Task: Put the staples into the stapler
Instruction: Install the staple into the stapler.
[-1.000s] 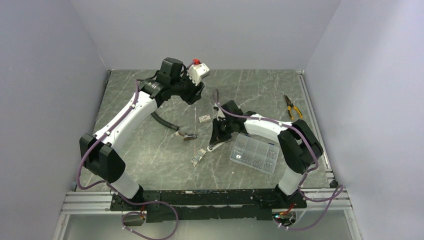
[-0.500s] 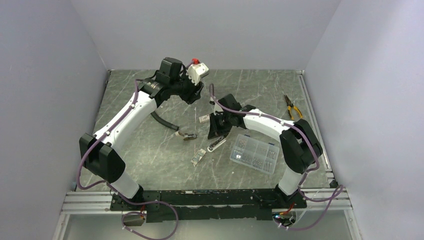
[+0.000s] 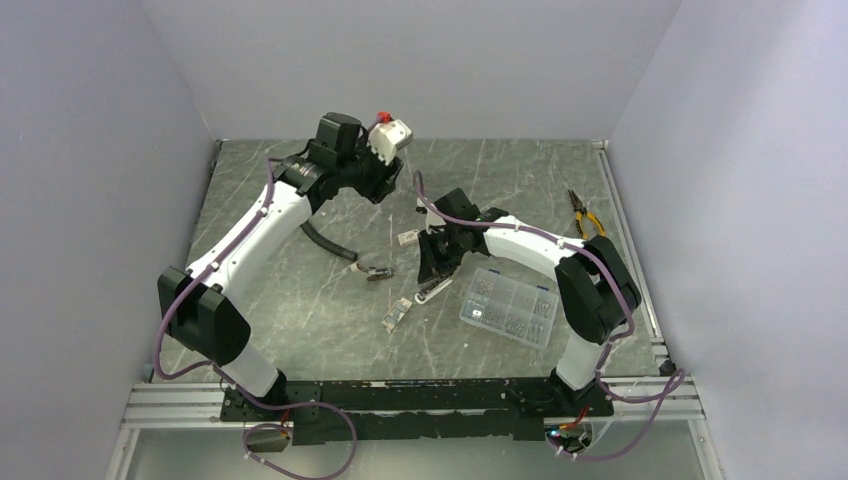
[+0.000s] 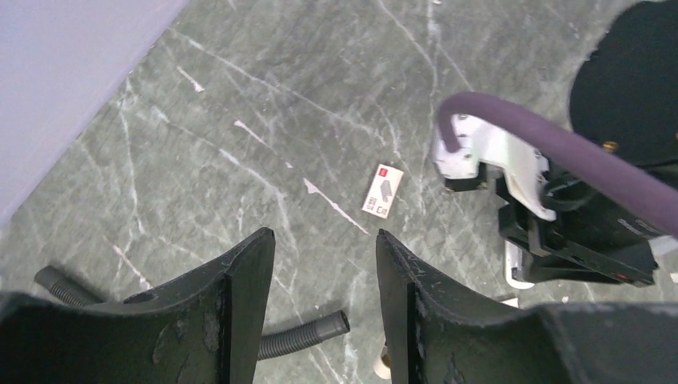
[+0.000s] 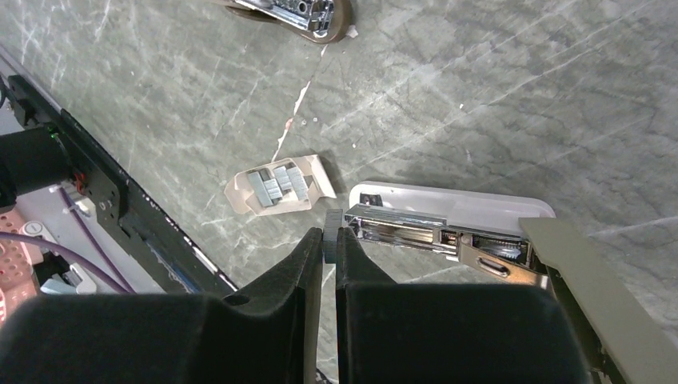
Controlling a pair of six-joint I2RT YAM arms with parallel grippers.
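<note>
Desk (image 3: 300, 320) surface was recorded as a dark green-grey slab, veined with pale streaks and scuffed in places. It was closed in on three sides by plain pale lavender walls (image 3: 420, 60). An aluminium rail (image 3: 180, 400) was noted along the near edge, by the two arm bases.

The stapler (image 5: 480, 206) was found lying open near the middle of the desk, in front of the right arm. Its white base was laid flat on the stone, its metal channel was exposed, and its olive-grey top arm was swung back toward the wrist.

The right fingers (image 5: 308, 268) were seen pressed almost together on a short strip of staples (image 5: 333, 218), which was held at the front end of the channel. Whether strip and channel touched could not be told.

The left fingers (image 4: 240, 280) were held about half apart, gripping nothing, raised over the far left part of the desk.

Also logged:
- A torn paper tray (image 5: 276, 188) of loose staple strips, just beside the stapler's front.
- A small white box (image 4: 383, 190) with a red label.
- A black ribbed hose (image 4: 300, 338), lying on the stone.
- A clear compartment box (image 3: 508, 307), near the stapler on its right.
- Yellow-handled pliers (image 3: 583, 213), well apart, by the right wall.
</note>
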